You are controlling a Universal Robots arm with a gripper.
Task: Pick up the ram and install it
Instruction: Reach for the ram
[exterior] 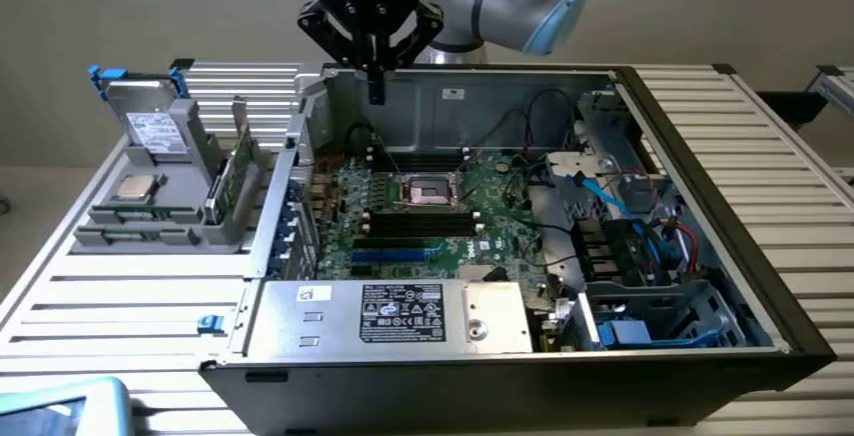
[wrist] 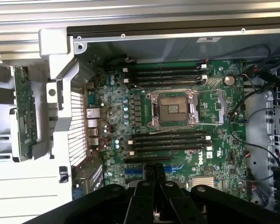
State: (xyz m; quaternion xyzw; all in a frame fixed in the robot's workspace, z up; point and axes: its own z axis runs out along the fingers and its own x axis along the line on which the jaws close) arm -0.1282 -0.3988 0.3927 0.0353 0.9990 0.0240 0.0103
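Hovering high above the open case (exterior: 481, 106), the gripper (exterior: 378, 91) is pointing straight down in the exterior view. Its fingers are pressed together and are carrying nothing. It is showing against the case's rear wall, well above the motherboard (exterior: 400, 211).

The ram (exterior: 230, 181) is standing on its long edge in a grey rack (exterior: 134, 234) outside the case, on the exterior view's left, well apart from the gripper. The rack is probably keeping it upright so that its upper edge is free for a pinch from above. A drive (exterior: 156, 128) is standing in the same rack, and a square chip (exterior: 134, 188) is lying flat beside it. The black slots (exterior: 424, 221) near the socket (exterior: 430, 191) are looking empty, so the installing is not yet done.

In the wrist view the camera is looking down on the motherboard (wrist: 214, 158). The fingers (wrist: 149, 175) are appearing as two dark bars side by side, touching each other and clamping nothing.

An expansion card is showing as a long green strip in the pale rack (wrist: 32, 170), beyond the case's side wall and not inside the case. The slots (wrist: 170, 140) are lying on both sides of the socket (wrist: 174, 108) with no stick in them. They are probably lying open to the approach from above.
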